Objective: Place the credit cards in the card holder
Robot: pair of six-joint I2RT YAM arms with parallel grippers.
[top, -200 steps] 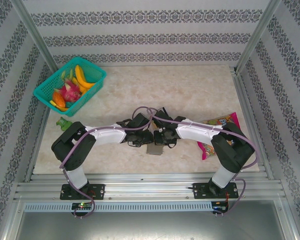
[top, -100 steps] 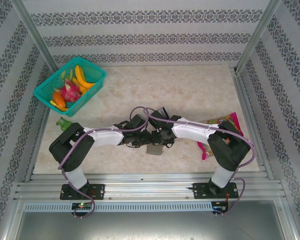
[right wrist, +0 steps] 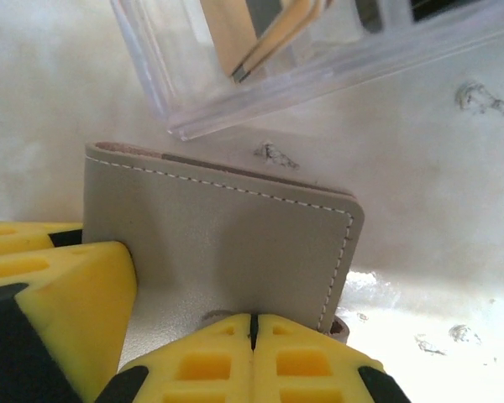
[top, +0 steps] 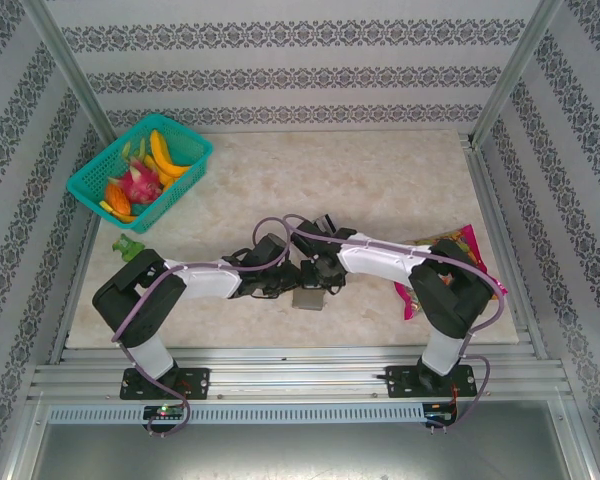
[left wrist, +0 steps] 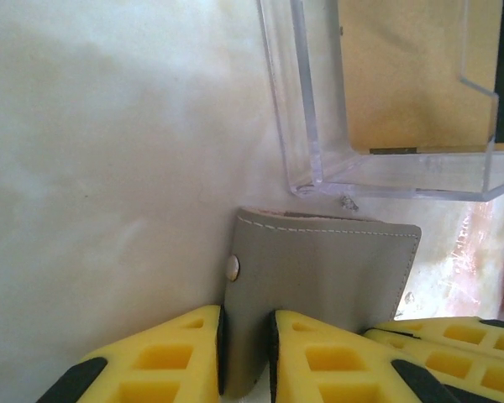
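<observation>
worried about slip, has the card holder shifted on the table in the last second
No. In the top view the card holder lies in the same spot as before, no nearer to or farther from the teal basket.

Card holder: seen from above, largely covered by the left hand and the right hand, with a lower strip showing. In the left wrist view its near edge runs off the bottom.
Clear tray: cut by the top and right edges, its contents a tan blur.
Cards: cut by the top edge, number unclear.
Candy bag: partly behind the right arm.
Basket: several items too small to name.
</observation>
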